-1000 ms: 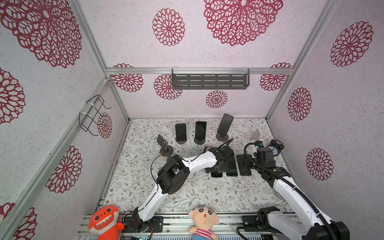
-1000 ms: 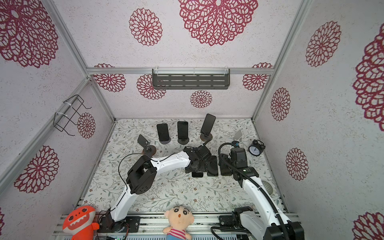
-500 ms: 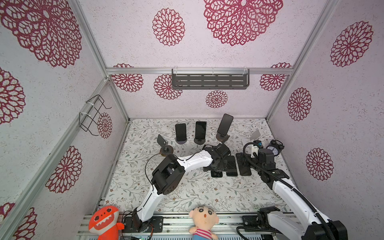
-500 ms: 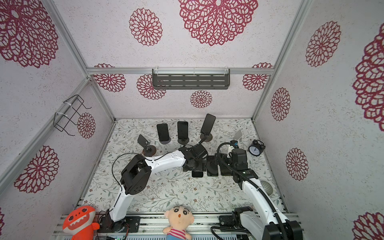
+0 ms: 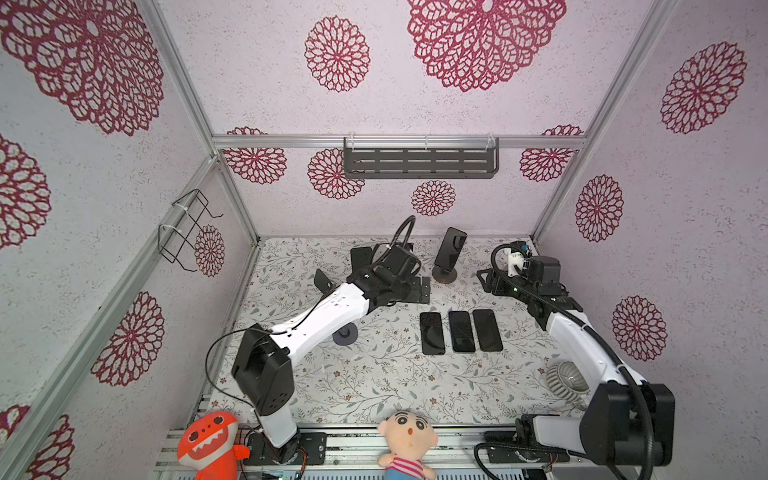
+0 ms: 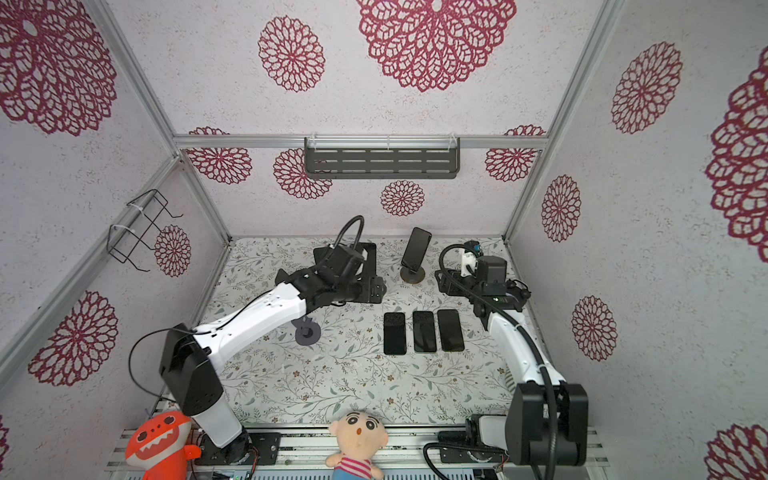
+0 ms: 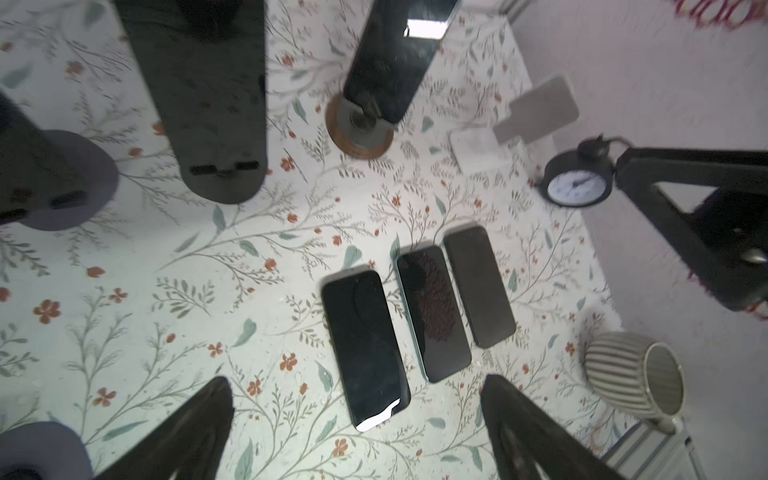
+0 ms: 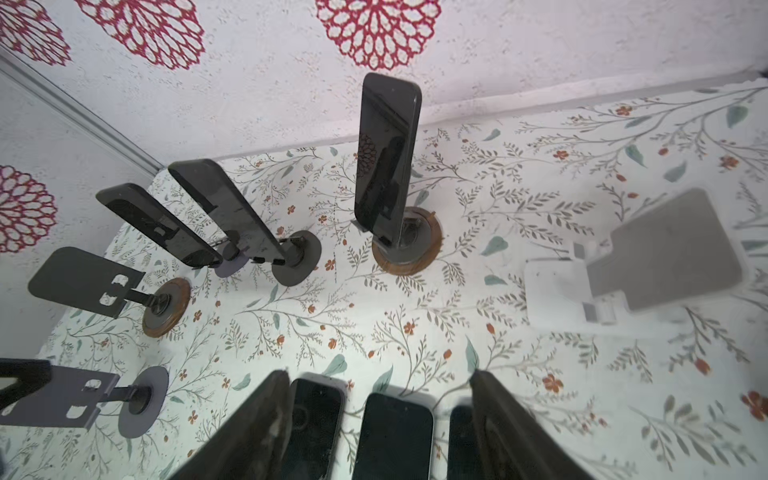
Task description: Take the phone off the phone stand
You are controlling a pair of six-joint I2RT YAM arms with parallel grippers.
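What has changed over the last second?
Both arms drew back from the three flat phones: the left hand went toward the back, the right hand toward the back too. Both are open and empty; no grasp or release shows. The flat phones and the upright phone on its stand stayed put.

The left arm (image 5: 320, 320) stretches forward and inward, and the left gripper (image 7: 356, 379) has its jaws spread wide and empty. The right arm (image 5: 582, 340) reaches forward, and the right gripper (image 8: 379, 373) has its jaws parted, holding nothing.

White stand (image 8: 631, 270) blurred, three flat phones (image 8: 392, 436) cut by frame edge
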